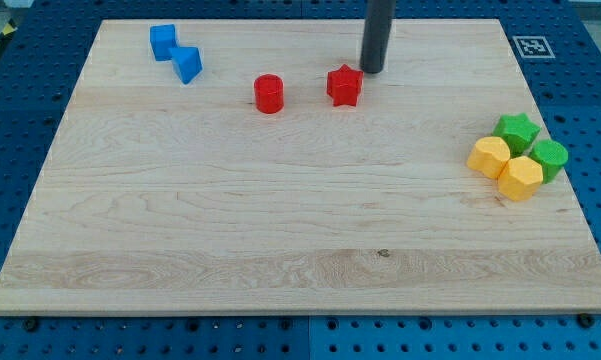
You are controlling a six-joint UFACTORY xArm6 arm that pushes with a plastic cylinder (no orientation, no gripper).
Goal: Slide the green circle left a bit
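Observation:
The green circle (pixel 551 157) sits at the view's right edge of the wooden board, touching a yellow block (pixel 521 178) on its left and just below a green star (pixel 517 130). A second yellow block (pixel 489 156) lies left of that cluster. My tip (pixel 371 70) is near the view's top centre, just right of and above a red star (pixel 345 86), far to the left of the green circle.
A red cylinder (pixel 269 93) stands left of the red star. Two blue blocks (pixel 163 42) (pixel 187 63) lie at the view's top left. The board (pixel 280 220) rests on a blue pegboard; a marker tag (pixel 531 46) is at its top right corner.

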